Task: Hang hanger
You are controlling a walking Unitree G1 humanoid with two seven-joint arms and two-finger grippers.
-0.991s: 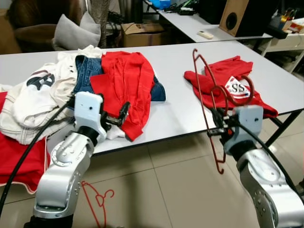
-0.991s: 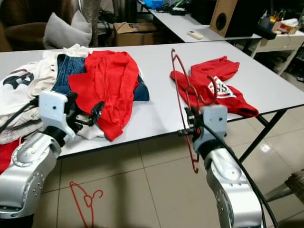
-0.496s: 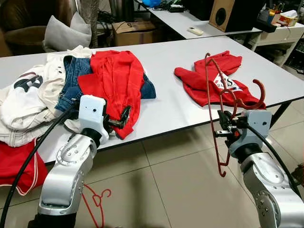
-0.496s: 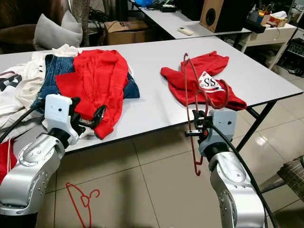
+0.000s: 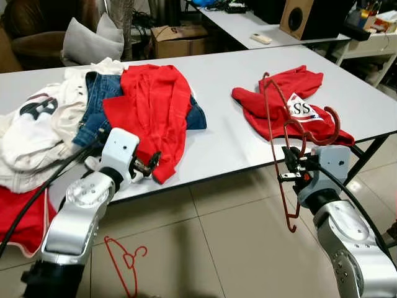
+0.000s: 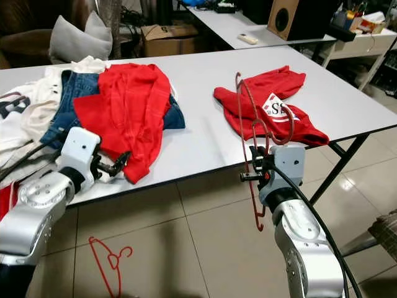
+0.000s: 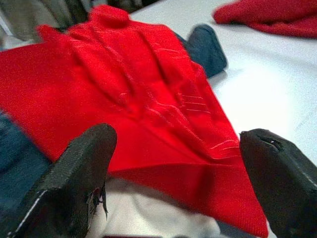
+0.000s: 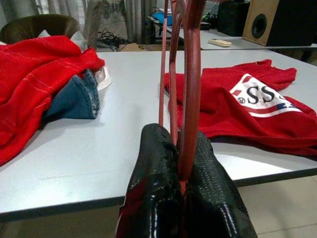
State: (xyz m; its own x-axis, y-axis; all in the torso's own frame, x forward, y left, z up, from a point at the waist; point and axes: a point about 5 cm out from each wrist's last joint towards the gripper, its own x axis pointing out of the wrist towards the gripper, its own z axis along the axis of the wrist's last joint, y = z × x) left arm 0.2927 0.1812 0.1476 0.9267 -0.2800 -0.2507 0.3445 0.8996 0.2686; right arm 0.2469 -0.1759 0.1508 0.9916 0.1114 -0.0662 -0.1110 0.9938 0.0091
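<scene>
My right gripper is shut on a dark red wire hanger, held upright off the table's front edge, its hook near the red printed shirt. In the right wrist view the hanger runs up between the black fingers. My left gripper stands open at the front edge of the white table, just before the hem of a red sweater. In the left wrist view that red sweater lies between the two fingers.
A pile of white clothes and blue jeans lies under the sweater at the table's left. A second red hanger lies on the tiled floor by my left arm. A speaker stands on a back table.
The camera shifted slightly. My left arm has drawn nearer the table edge by the red sweater. My right gripper still holds the hanger upright, its hook turned a little.
</scene>
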